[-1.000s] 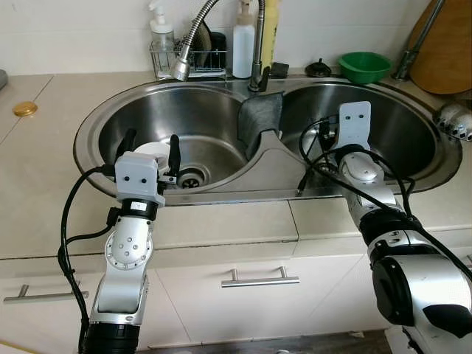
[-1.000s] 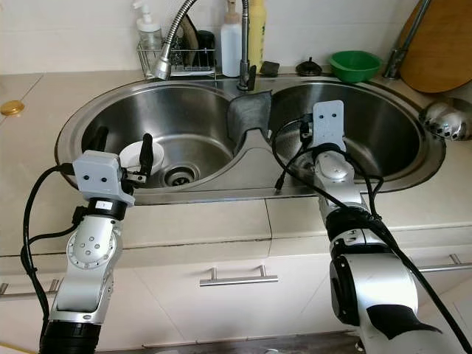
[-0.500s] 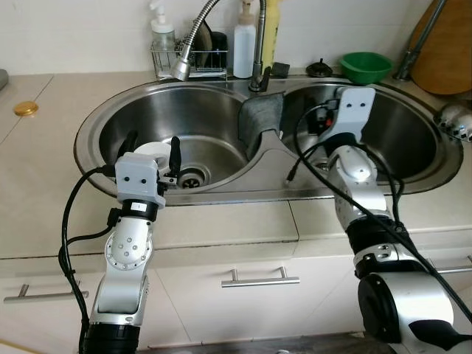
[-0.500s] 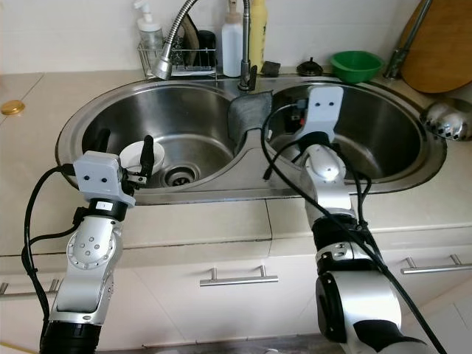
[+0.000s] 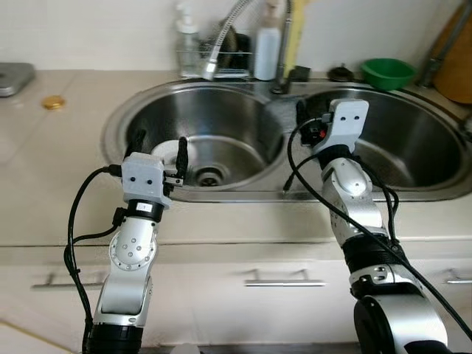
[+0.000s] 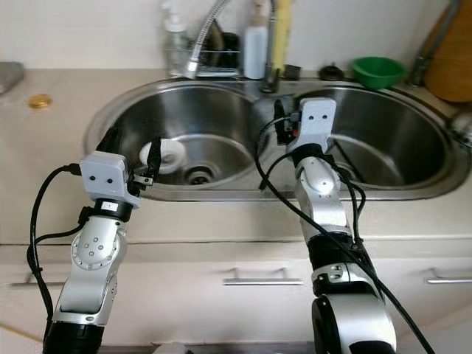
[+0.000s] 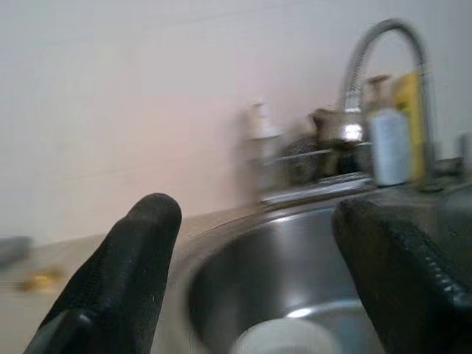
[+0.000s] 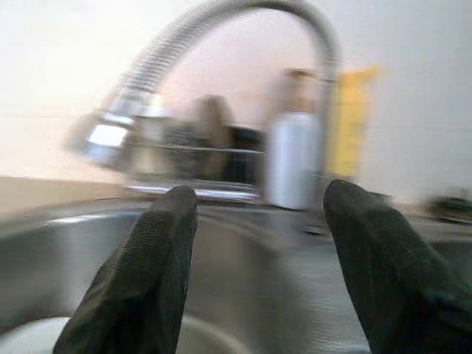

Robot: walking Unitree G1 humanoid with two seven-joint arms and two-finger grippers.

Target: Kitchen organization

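A white bowl (image 5: 165, 150) lies in the left basin of the steel double sink (image 5: 118, 122), beside the drain (image 5: 210, 175). My left gripper (image 5: 158, 145) hovers at the basin's front rim just before the bowl, open, with nothing between its fingers (image 7: 122, 273). The bowl's rim (image 7: 284, 339) shows low in the left wrist view. My right gripper (image 5: 306, 122) is held over the divider between the two basins, open and empty, pointing toward the faucet (image 8: 221, 44). Its black fingers (image 8: 140, 273) frame the faucet base and bottles.
The curved faucet (image 5: 225, 33), a wire rack (image 5: 199, 63) and soap bottles (image 5: 267, 51) stand behind the sink. A green bowl (image 5: 389, 72) sits at the back right. On the left counter lie a gold lid (image 5: 51, 102) and a grey object (image 5: 15, 75). Drawer handles (image 5: 284, 280) are below.
The camera has swung left, so the scene sits further right. My right gripper has moved from the right basin leftward to the divider. The left arm has shifted a little.
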